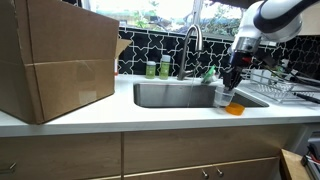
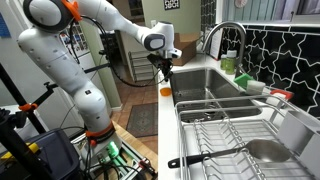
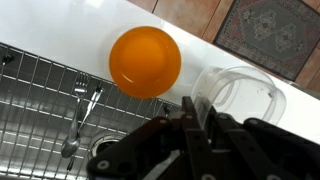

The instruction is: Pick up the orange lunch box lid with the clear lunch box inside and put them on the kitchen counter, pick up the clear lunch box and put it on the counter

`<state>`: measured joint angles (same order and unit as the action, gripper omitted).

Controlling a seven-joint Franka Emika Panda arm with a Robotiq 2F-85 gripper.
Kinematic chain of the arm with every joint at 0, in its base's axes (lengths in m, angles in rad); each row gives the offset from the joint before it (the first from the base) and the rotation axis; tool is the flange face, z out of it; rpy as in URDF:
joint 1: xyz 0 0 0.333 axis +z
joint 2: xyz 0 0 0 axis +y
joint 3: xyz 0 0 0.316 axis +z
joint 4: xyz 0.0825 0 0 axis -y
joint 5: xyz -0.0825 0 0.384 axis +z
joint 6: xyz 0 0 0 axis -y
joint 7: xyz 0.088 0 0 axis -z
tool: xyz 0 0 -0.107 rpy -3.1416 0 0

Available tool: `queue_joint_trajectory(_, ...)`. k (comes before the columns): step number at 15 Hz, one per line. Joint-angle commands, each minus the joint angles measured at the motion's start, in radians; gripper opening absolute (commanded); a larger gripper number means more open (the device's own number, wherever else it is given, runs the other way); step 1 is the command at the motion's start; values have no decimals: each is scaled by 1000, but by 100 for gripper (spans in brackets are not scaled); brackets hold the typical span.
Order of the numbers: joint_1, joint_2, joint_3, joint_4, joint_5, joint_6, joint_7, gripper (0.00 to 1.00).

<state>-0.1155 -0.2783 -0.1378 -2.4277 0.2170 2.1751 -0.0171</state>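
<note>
Sitting on the thin front strip of the white tabletop [image 1: 150, 118], the orange lunch box lid [image 3: 145, 62] lies flat with its open side up. There is not much room around it. In the wrist view a wire grid [image 3: 40, 110] with a fork and a spoon on it is on one side of the strip. The drop to the floor is on the other side. The lid almost fills the strip from edge to edge.

In an exterior view the sink [image 1: 170, 95] is just behind the lid, and a dish rack [image 1: 275, 85] stands off to the side. A big cardboard box [image 1: 55, 60] takes up the far end of the tabletop, well apart from the lid. The tap [image 1: 192, 45] and the green bottles [image 1: 158, 68] are at the back, behind the sink.

The gripper [image 3: 198, 105] hangs over the front strip, just beside the lid. Its fingers are close together. They seem to pinch the side wall of the clear lunch box [image 3: 245, 95]. The box is next to the lid and not inside it. The pictures do not show whether the box touches the tabletop.
</note>
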Motion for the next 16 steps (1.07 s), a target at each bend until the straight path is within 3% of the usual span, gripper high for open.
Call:
queue_joint_trajectory(1, 7, 115, 17, 41, -8, 17, 49, 3)
queue_joint_trajectory(6, 12, 151, 29, 53, 11, 46, 51, 4)
queue_joint_trajectory(7, 13, 147, 30, 50, 14, 48, 47, 36)
queue_joint_trajectory(8, 14, 140, 31, 45, 14, 49, 45, 37)
queue_joint_trajectory(16, 17, 12, 32, -13, 8, 70, 25, 97)
